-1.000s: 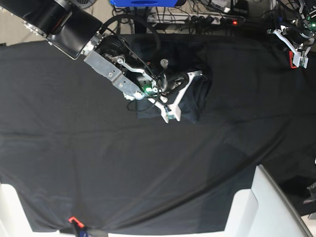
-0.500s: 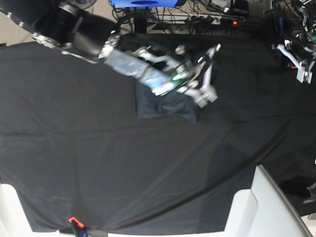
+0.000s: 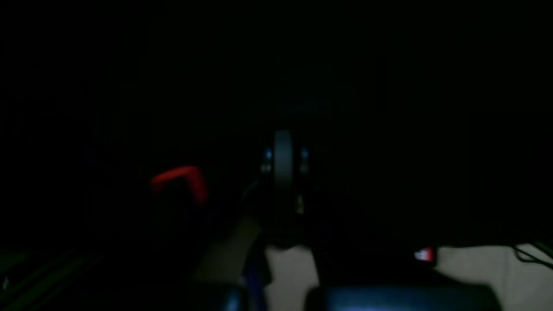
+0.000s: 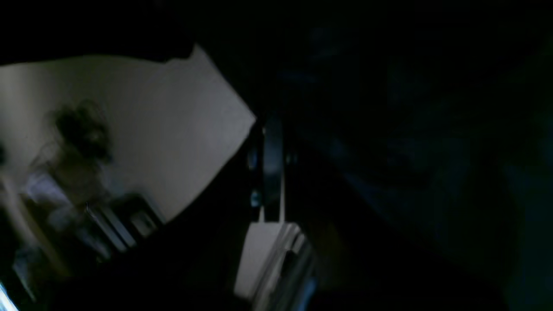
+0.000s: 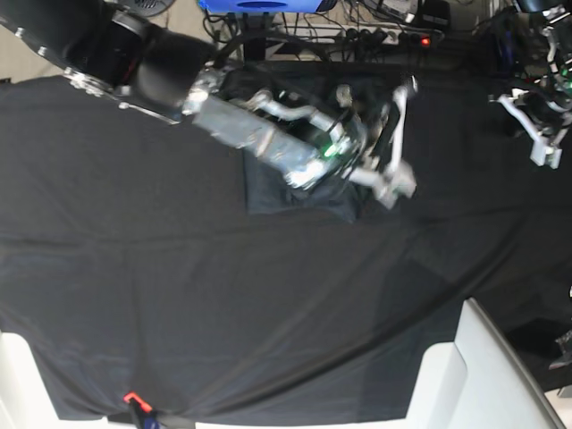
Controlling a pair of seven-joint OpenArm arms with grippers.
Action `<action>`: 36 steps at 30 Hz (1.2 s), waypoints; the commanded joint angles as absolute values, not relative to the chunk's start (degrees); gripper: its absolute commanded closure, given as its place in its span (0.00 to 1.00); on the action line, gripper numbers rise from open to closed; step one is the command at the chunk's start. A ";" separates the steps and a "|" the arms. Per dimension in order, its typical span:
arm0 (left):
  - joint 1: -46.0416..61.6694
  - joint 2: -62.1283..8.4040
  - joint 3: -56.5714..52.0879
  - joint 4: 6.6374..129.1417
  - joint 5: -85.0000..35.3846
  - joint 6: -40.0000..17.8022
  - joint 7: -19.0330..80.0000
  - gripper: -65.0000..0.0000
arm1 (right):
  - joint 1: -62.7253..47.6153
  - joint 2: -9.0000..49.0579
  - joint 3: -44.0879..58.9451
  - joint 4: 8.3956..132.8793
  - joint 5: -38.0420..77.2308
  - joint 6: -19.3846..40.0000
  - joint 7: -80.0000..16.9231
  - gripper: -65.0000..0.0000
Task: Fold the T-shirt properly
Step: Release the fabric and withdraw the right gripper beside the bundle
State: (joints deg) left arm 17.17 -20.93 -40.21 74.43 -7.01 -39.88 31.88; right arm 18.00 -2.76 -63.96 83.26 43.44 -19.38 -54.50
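Observation:
The T-shirt [image 5: 288,189] lies as a folded dark charcoal rectangle on the black table cloth [image 5: 179,286], with its back part hidden under my right arm. My right gripper [image 5: 407,98] hangs above the cloth just past the shirt's right edge, blurred, and holds nothing. In the right wrist view its fingers [image 4: 268,164] show as one narrow closed strip. My left gripper [image 5: 527,125] is at the far right back corner, away from the shirt. In the very dark left wrist view its fingers [image 3: 283,160] also sit together.
A power strip with cables [image 5: 375,36] runs behind the table's back edge. White panels stand at the front right [image 5: 483,375] and front left [image 5: 18,375]. A red tape mark [image 3: 179,177] is on the cloth by the left gripper, and another sits at the front edge [image 5: 132,396].
My right arm has swung right and back, from over the middle of the folded shirt to past its right edge. The shirt's back part has spread wider. The left gripper has drifted slightly forward.

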 commanded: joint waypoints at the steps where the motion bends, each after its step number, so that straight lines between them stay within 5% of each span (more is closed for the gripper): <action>1: 18.77 -22.73 -41.54 75.12 -7.52 -40.00 30.90 1.00 | 18.86 -2.33 -61.67 85.14 43.56 -20.26 -53.67 1.00; 11: 28.70 -23.60 -42.51 75.65 -7.60 -40.00 30.64 1.00 | 20.70 -1.27 -52.62 78.29 40.84 -21.23 -43.74 1.00; 36: 28.09 -23.16 -42.07 75.65 -7.60 -40.00 30.64 1.00 | 14.55 6.64 -45.32 69.93 36.53 -21.85 -37.58 1.00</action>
State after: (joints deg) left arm 27.79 -22.06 -41.78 74.76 -7.33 -40.12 31.22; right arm 13.56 6.35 -45.74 69.04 37.21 -21.45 -37.76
